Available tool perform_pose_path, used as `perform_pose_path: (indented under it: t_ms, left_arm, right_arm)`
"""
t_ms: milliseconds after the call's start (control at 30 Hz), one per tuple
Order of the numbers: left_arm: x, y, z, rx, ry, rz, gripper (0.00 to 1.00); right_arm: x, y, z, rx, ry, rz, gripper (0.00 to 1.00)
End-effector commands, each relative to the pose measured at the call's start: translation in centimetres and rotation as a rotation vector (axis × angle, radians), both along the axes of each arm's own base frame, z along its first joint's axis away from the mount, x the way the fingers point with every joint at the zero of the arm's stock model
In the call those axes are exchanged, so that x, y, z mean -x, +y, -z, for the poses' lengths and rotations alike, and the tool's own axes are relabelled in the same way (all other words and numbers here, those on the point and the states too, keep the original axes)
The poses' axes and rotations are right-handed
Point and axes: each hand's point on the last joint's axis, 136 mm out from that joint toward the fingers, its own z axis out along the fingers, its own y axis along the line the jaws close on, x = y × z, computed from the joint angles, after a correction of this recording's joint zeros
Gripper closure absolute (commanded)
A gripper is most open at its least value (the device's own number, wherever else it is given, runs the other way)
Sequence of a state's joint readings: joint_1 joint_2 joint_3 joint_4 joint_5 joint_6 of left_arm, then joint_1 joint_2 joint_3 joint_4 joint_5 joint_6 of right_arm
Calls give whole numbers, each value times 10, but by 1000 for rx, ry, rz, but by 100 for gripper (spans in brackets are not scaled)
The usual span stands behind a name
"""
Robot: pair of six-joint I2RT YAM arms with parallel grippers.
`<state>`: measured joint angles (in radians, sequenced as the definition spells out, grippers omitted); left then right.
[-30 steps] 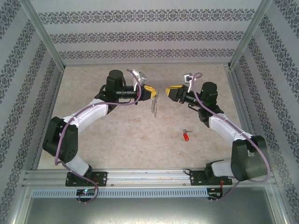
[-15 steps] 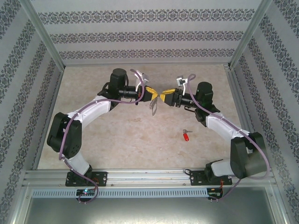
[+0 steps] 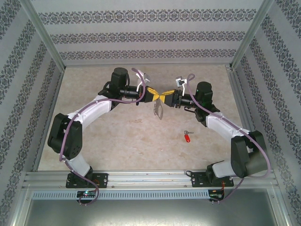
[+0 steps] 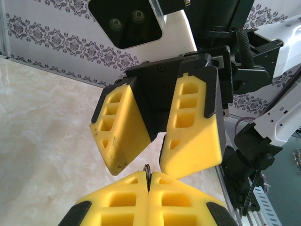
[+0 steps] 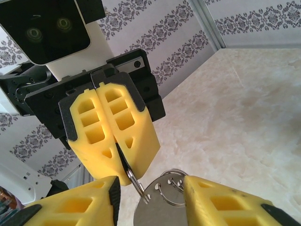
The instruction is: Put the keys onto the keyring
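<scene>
Overhead: key [image 3: 187, 137] apart. Right wrist: keyring [image 5: 156, 199], apparently pinched.

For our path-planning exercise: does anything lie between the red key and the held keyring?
Nothing visible does: the key lies with a silver key on the table, apart from the keyring hanging from the shut left gripper.
</scene>
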<state>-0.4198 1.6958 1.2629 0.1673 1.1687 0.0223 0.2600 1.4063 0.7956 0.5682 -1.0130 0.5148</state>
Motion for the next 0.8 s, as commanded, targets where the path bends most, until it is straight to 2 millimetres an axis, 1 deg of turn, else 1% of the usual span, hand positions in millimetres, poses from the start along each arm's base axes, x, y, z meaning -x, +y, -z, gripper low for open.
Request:
perform_pose_path:
  t_ms: [0, 200, 267, 333, 467, 600, 767]
  left_arm:
    - [3, -4, -11, 26, -15, 46, 100]
    - [2, -5, -12, 33, -7, 49, 100]
    - [2, -6, -13, 36, -10, 50, 100]
    - [2, -5, -14, 37, -9, 47, 100]
    - [2, -5, -15, 41, -5, 48, 100]
    - [3, -5, -18, 51, -11, 48, 100]
    - [2, -5, -20, 58, -12, 44, 100]
  right_arm:
    - [4, 6, -17, -9, -77, -51, 63]
    - [6, 7, -19, -9, -80, -58, 74]
    - [6, 8, -20, -10, -81, -63, 76]
    - [7, 9, -19, -10, -80, -69, 82]
    - [8, 8, -18, -8, -76, -72, 88]
    - [9, 8, -16, -6, -75, -72, 100]
    - [9, 8, -15, -5, -75, -72, 100]
